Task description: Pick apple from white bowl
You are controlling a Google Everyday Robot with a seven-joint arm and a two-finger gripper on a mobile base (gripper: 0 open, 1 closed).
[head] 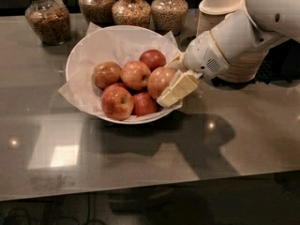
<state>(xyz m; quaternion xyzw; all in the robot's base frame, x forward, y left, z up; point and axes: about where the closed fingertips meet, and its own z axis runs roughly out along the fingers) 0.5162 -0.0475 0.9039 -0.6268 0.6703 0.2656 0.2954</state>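
Note:
The white bowl (pixel 74 55), lined with crinkled white paper, stands on the counter left of centre and holds several apples. The apple (pixel 157 80), round and orange-red with a yellowish blush, lies at the bowl's right side. My gripper (pixel 167 83) reaches in from the right over the bowl's rim. Its cream fingers (pixel 180 88) stand on either side of the apple, one in front and one behind, pressed against it. The apple rests in the bowl among the others.
Several other red and mottled apples (pixel 117 102) fill the bowl. Glass jars of grains (pixel 47 20) line the back edge. A stack of beige paper bowls (pixel 220 8) stands behind my arm at the back right. Grey glossy counter (pixel 140 153) lies in front.

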